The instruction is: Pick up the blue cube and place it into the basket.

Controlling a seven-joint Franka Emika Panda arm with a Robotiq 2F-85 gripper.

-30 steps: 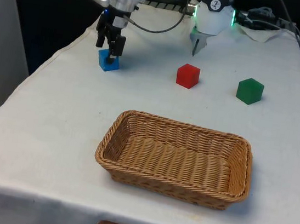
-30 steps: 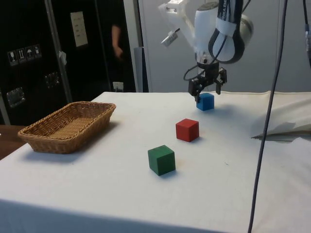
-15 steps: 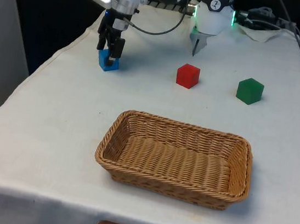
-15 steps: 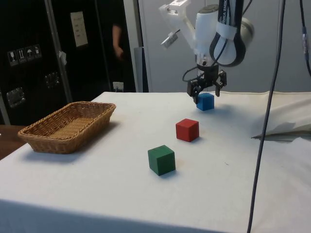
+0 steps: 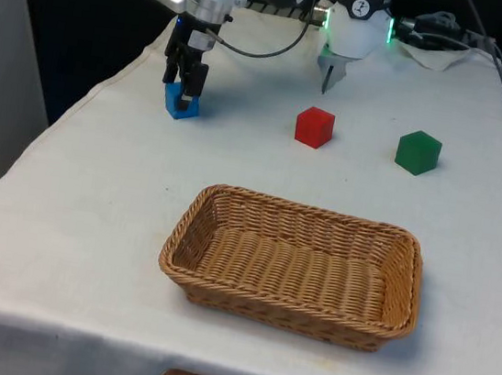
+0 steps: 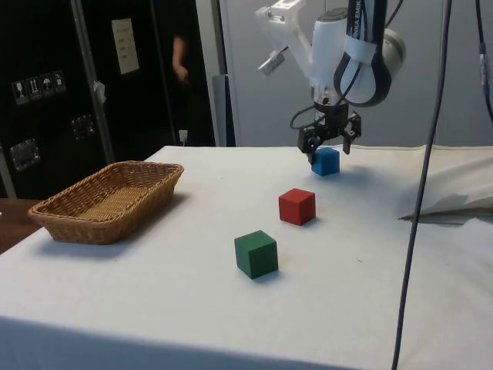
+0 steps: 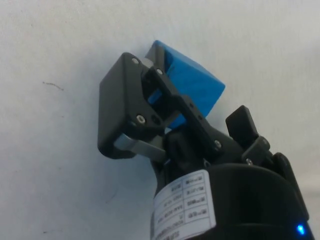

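Blue cube (image 5: 180, 104) on the cloth between the spread pincer (image 5: 181, 85) fingers, apart from the basket (image 5: 193, 221).

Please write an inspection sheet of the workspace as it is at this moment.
Surface: white cloth, flat, rumpled at the far corner.
Job's things: blue cube on the cloth; basket holds nothing.
Clutter: red cube, green cube, both apart from the basket.
End effector: low over the blue cube, fingers astride it.
Cables: black cable hanging at the side.
Surroundings: dark cabinets, a person behind.
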